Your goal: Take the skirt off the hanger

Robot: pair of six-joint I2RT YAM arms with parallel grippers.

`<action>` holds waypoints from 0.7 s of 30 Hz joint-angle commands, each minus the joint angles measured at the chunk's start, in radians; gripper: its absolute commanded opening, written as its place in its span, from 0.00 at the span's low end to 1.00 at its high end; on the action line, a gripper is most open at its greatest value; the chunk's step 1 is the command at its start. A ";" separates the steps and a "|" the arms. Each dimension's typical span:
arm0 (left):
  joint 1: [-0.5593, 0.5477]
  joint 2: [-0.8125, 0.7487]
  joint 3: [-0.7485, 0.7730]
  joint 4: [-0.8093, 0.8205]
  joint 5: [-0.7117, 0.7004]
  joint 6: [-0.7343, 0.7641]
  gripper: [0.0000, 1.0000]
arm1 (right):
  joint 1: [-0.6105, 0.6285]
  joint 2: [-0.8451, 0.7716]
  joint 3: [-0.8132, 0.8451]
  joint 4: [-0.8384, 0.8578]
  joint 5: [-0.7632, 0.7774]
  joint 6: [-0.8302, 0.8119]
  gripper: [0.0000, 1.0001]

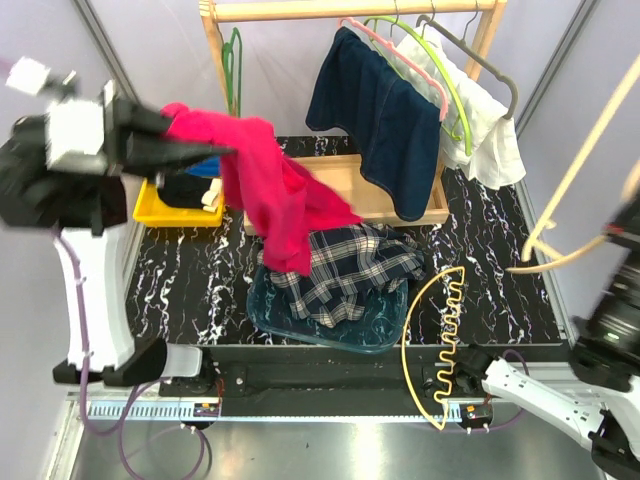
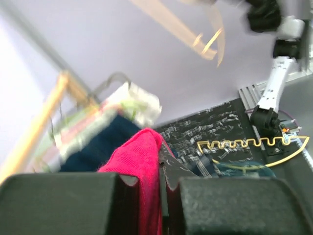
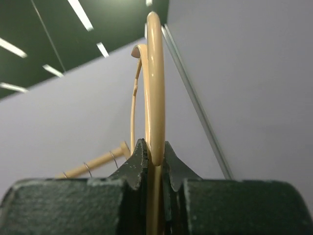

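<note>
The dark navy skirt [image 1: 385, 120] hangs on the pale pink hanger [image 1: 400, 55] from the wooden rail [image 1: 350, 10] at the back; it also shows blurred in the left wrist view [image 2: 98, 147]. My left gripper [image 1: 215, 150] is raised at the left, shut on a red skirt, which hangs down over the basket; the cloth sits between the jaws [image 2: 164, 161]. My right gripper [image 3: 154, 152] is raised at the far right, shut on a cream hanger [image 3: 155, 73], seen blurred in the top view [image 1: 580, 170]. My left gripper holds the red skirt; my right gripper is apart from it.
A plaid shirt [image 1: 350, 265] lies in a teal basket [image 1: 300, 325] at the front middle. A yellow bin [image 1: 160, 212] and a wooden tray [image 1: 345, 170] stand behind. A green hanger [image 1: 445, 80], a grey hanger [image 1: 480, 60] and a white garment [image 1: 480, 130] hang beside the navy skirt. A yellow hanger with a wavy bar lies front right.
</note>
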 commanded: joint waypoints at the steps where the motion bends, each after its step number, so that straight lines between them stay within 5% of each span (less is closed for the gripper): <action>1: -0.117 -0.012 0.149 -0.031 -0.036 0.128 0.11 | 0.001 0.008 -0.130 0.049 0.273 -0.078 0.00; 5: -0.191 0.045 0.249 -0.140 -0.060 0.168 0.11 | 0.001 -0.014 -0.207 0.058 0.405 -0.046 0.00; 12: -0.274 0.103 0.331 -0.214 -0.077 0.220 0.10 | 0.000 0.039 -0.288 -0.066 0.883 0.152 0.00; 13: -0.276 0.111 0.331 -0.210 -0.074 0.223 0.10 | 0.001 0.042 -0.286 -0.130 0.910 0.258 0.00; 21: -0.289 0.178 0.416 -0.198 -0.066 0.221 0.10 | 0.001 0.062 -0.323 -0.146 0.910 0.230 0.00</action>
